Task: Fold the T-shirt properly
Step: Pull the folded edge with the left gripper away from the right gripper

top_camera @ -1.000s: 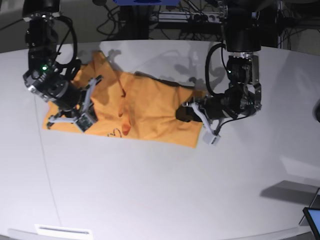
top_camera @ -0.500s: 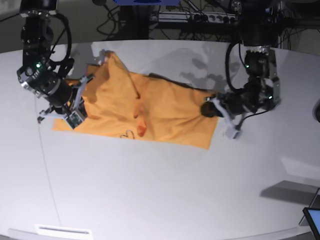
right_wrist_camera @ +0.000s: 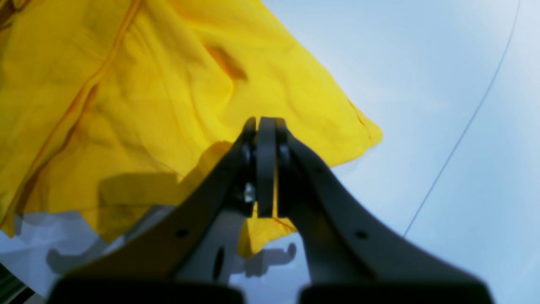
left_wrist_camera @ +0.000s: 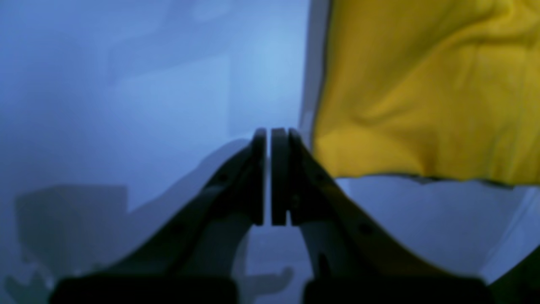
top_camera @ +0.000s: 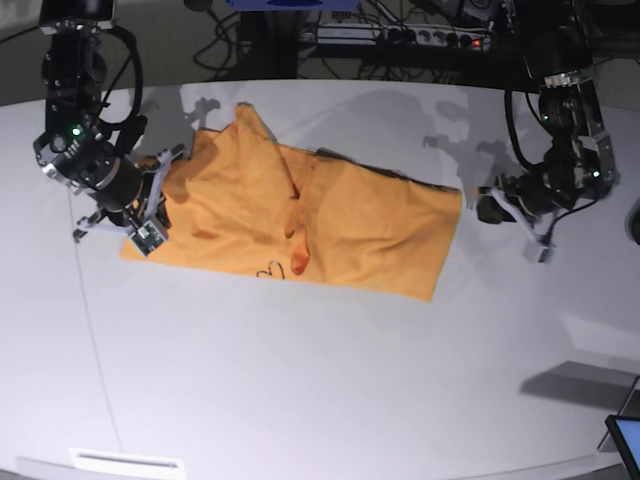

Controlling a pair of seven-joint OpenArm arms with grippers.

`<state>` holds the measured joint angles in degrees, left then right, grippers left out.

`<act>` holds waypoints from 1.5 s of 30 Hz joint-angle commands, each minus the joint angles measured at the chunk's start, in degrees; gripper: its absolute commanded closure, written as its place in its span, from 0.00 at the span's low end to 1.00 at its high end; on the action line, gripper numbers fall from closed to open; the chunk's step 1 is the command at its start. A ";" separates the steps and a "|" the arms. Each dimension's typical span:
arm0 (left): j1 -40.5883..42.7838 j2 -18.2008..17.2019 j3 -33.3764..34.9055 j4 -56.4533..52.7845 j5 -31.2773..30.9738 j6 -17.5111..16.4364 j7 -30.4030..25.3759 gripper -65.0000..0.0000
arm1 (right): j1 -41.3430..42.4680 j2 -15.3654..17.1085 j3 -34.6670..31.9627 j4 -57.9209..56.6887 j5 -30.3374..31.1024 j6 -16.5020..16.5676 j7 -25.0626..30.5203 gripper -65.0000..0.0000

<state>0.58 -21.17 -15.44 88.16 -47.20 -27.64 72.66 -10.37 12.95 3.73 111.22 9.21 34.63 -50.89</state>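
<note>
Yellow-orange cloth is lying below the empty jaws of the right gripper: in the right wrist view the two dark jaws are pressing together, and a small flap of fabric is lying on the table below them, so this claw is grasping nothing. In the base view the same gripper is standing at the left end of the shirt, high over the white table. The left gripper is clenched on nothing too; its jaws are meeting with only a thin slit between them, and the shirt's hem is lying just beside them, apart from the tips. In the base view this gripper is hanging off the right end of the shirt, over bare table. The T-shirt is lying spread but wrinkled across the far middle of the table, with a ridge of bunched cloth running down its centre and a small dark heart-like mark near the front hem. I am judging that the step in hand is pulling the shirt flat before any fold. To do it well, the right gripper should be opening, grasping an edge and drawing it outward low along the table, not lifting it, so the centre ridge is smoothing out. The left gripper would need to open and take the free corner first, or the whole shirt may slide instead of stretching.
</note>
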 commanded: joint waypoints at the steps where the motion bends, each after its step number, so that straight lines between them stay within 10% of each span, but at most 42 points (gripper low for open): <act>1: -1.06 -1.21 -1.39 3.31 -1.72 -0.45 -1.23 0.96 | 0.57 0.46 0.27 0.91 0.59 -0.04 1.18 1.00; 9: -3.88 -1.21 -3.85 8.24 -19.74 -0.19 3.69 0.94 | 0.48 0.19 0.27 0.91 0.59 0.05 0.83 1.00; 17: -6.69 3.45 -3.85 1.55 -17.99 -0.19 3.95 0.44 | 0.48 0.10 0.19 0.56 0.59 0.05 0.74 1.00; 20: -8.10 5.30 -2.10 1.29 -14.65 -0.36 4.04 0.40 | 0.48 0.10 0.01 0.56 0.59 0.05 0.74 1.00; 32: -12.67 8.03 5.99 -3.19 -9.28 -0.27 2.55 0.41 | 0.39 0.10 0.10 0.56 0.59 0.05 0.74 1.00; 38: -12.58 7.76 5.90 -3.81 -9.28 -0.36 2.46 0.92 | 0.39 0.19 0.01 0.56 0.59 0.14 0.74 1.00; 45: -12.84 8.03 5.90 -3.63 -9.28 -0.36 2.46 0.94 | 0.39 0.10 -0.08 0.47 0.59 0.14 0.74 1.00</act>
<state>-10.96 -12.69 -9.32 83.50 -55.27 -27.62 75.90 -10.55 12.62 3.62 110.96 9.21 34.65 -51.13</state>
